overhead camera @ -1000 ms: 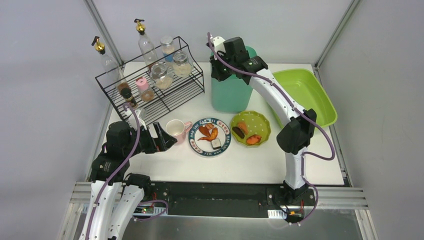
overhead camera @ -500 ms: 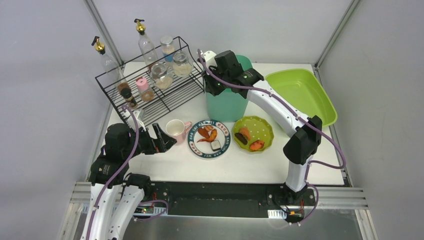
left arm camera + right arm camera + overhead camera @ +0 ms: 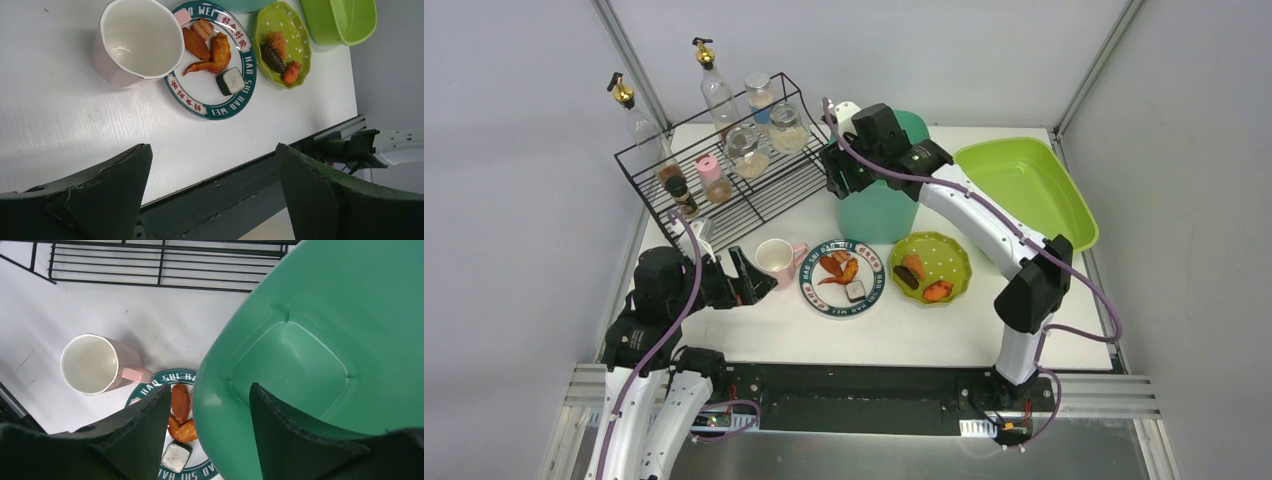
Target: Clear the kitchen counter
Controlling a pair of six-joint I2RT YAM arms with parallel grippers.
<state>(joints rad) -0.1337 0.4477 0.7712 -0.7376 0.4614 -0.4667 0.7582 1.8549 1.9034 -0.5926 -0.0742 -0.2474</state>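
The white kitchen counter holds a pink mug, a round lettered plate with chicken pieces, and a green dotted plate with food. A tall teal bin stands behind them. My right gripper is open astride the bin's left rim, one finger outside the wall and one inside, with a gap on each side. My left gripper is open and empty just left of the mug, well above the counter.
A black wire rack with jars and bottles stands at the back left. At the back right lies a lime-green tray. A black rail runs along the counter's near edge.
My right gripper has moved toward the front with the teal bin and its jaws have opened. The bin has shifted toward the front and slightly left. The left arm has not moved.
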